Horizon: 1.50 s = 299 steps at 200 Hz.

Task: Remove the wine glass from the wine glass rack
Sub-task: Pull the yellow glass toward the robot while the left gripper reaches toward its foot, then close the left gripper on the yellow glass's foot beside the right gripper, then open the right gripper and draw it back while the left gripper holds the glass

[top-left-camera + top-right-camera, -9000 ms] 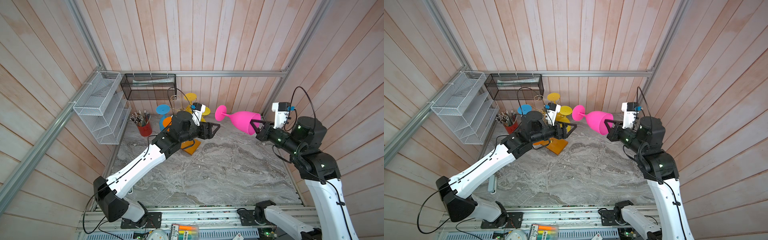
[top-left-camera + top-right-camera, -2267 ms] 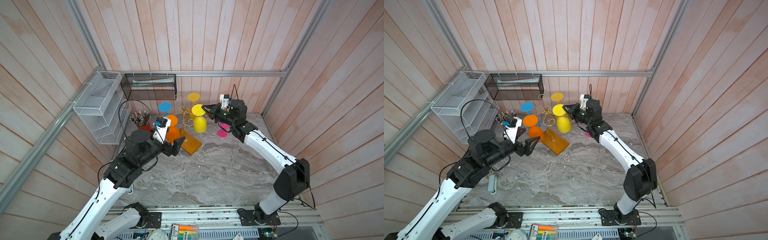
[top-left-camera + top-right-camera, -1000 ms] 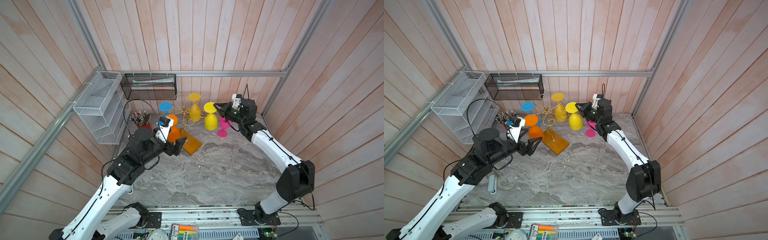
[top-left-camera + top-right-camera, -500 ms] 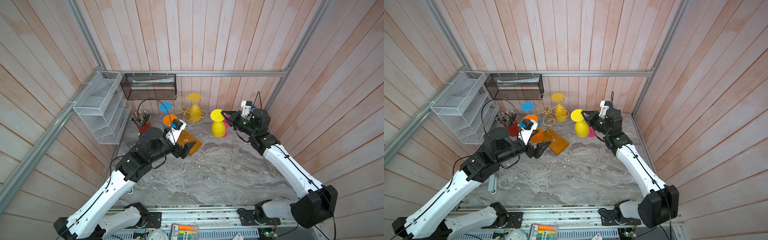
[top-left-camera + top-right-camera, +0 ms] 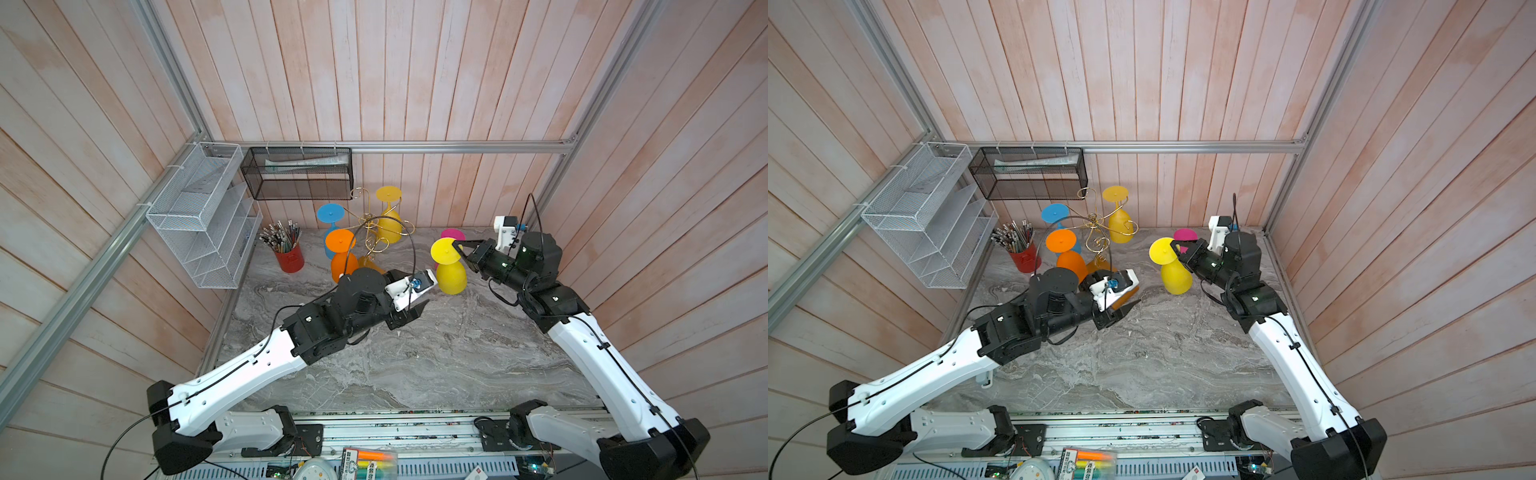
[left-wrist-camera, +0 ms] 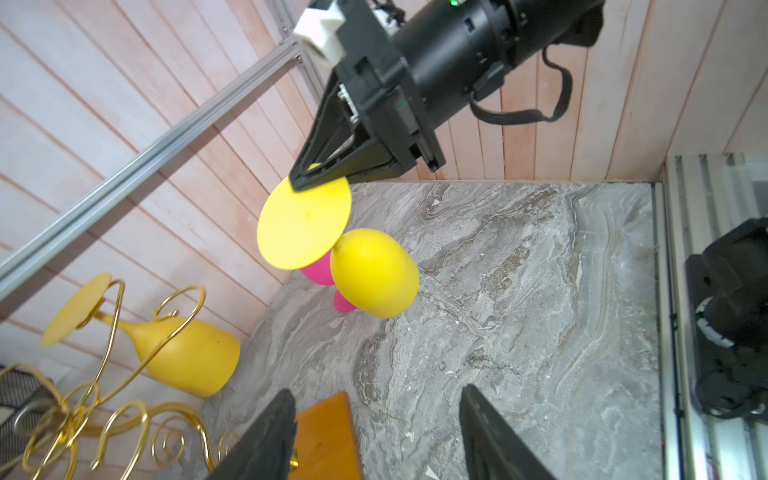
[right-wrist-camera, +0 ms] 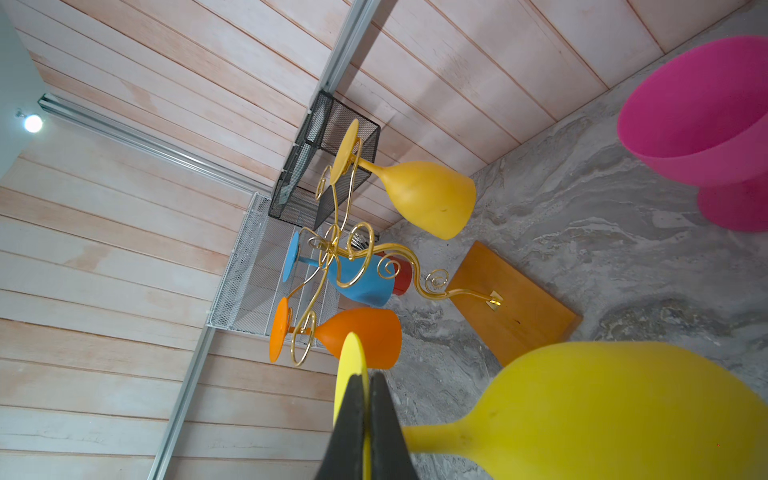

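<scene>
Off the rack [image 7: 515,299] now, wine glass [image 5: 451,276] is near-vertical, bowl down, right claw [image 5: 458,247] pinching its foot; left claw [image 6: 376,392] parted, empty.

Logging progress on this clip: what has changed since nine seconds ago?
The right gripper let go of the pink glass, now on the table, took the yellow glass by its foot and carried it rightward off the rack. The left gripper drew back, then returned before the rack, jaws open. The orange glass, blue glass and darker yellow glass stay hung.
</scene>
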Each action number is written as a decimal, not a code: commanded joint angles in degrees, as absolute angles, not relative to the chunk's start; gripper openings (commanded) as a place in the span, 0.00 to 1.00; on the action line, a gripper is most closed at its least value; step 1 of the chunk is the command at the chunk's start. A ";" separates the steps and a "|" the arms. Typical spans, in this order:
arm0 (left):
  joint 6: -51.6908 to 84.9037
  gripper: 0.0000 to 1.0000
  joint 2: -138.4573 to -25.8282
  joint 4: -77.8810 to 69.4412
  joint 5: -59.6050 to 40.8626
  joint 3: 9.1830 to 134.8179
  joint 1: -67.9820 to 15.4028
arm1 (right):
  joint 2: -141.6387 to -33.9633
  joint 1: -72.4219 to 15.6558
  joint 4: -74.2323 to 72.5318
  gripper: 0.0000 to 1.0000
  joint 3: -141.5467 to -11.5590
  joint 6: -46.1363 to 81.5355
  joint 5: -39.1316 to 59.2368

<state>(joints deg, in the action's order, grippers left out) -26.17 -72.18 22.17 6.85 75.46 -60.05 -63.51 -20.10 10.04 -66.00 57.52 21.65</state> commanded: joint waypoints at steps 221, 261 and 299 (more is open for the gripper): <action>-47.01 0.31 -89.82 3.98 19.89 83.27 -63.22 | -55.31 -12.72 9.06 0.00 -59.41 60.86 38.57; -47.75 0.04 -90.64 3.25 19.34 84.80 -62.50 | -55.59 -12.66 9.01 0.00 -59.89 61.17 38.18; -46.95 0.00 -90.55 2.76 18.81 84.90 -62.10 | -56.25 -12.57 8.46 0.00 -60.02 61.28 37.63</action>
